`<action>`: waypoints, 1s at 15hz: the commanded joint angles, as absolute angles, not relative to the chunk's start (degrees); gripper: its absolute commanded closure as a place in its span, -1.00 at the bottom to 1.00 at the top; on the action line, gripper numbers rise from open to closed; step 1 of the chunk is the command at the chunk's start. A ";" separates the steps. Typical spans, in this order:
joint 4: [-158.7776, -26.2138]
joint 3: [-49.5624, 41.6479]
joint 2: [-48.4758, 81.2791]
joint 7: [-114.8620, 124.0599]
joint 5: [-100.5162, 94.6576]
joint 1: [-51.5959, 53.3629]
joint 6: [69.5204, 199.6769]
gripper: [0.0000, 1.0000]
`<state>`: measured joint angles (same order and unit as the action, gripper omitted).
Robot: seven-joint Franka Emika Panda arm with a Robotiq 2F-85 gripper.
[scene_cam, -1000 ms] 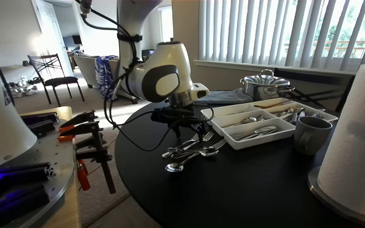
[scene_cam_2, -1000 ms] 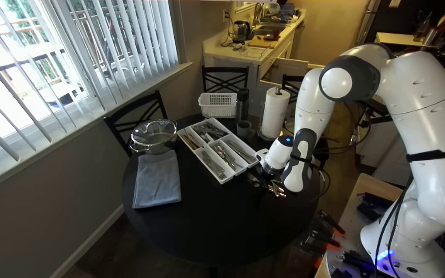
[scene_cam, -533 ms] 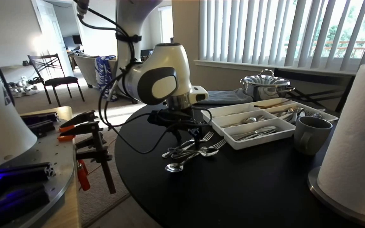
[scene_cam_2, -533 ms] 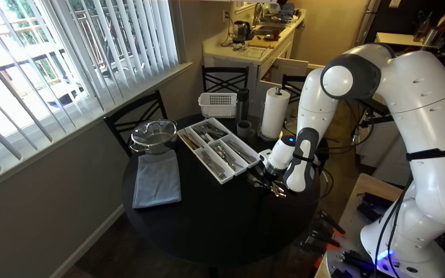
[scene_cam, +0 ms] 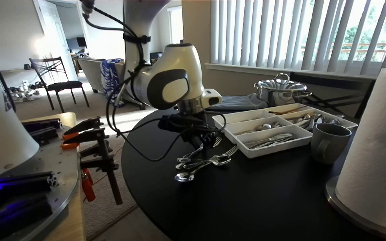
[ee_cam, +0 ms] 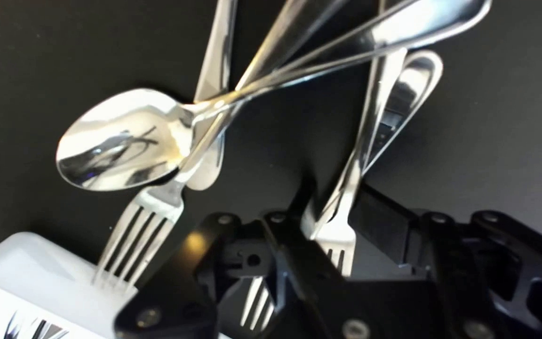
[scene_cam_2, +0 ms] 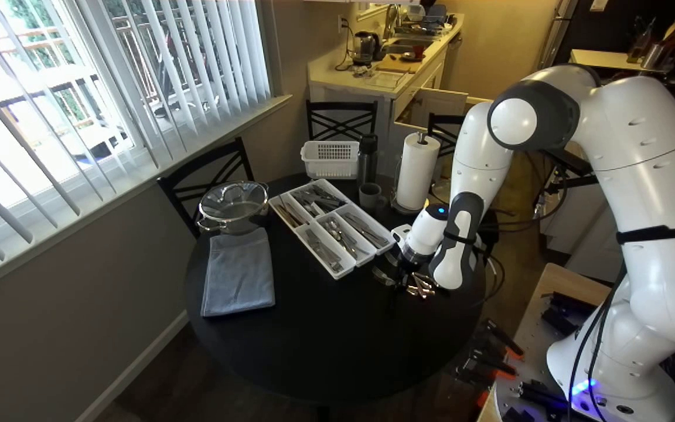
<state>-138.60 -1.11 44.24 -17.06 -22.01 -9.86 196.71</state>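
My gripper (ee_cam: 336,186) is down at a pile of silver cutlery on the black table, its jaws partly narrowed. Between the fingers lies a fork (ee_cam: 338,230), its neck beside the right-hand finger. A dark gap shows between that neck and the left-hand finger. A second fork crosses it, and its tines (ee_cam: 250,302) come out past the left-hand finger. To the left in the wrist view lie a spoon (ee_cam: 125,141), another fork (ee_cam: 163,200) and a flat handle (ee_cam: 210,165), outside the jaws. Seen in an exterior view, another spoon bowl (scene_cam: 184,176) rests at the pile's near end.
A white cutlery tray (scene_cam: 273,150) with filled compartments stands close beside the pile. Around it are a grey mug (scene_cam: 330,144), a paper towel roll (scene_cam: 374,150), a metal pot (scene_cam_2: 234,220), a folded cloth (scene_cam_2: 238,272), a white basket (scene_cam_2: 330,159) and a dark bottle (scene_cam_2: 367,161).
My fingers have drawn much closer together over the last second. The forks between them have shifted and turned slightly toward the rest of the pile; the arm has moved only slightly.
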 commanded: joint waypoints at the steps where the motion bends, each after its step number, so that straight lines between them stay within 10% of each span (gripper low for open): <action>1: -139.59 -0.82 43.89 -17.48 -21.68 -9.79 196.18 0.97; 15: -147.68 -9.07 32.47 -18.21 -17.82 1.64 197.32 0.90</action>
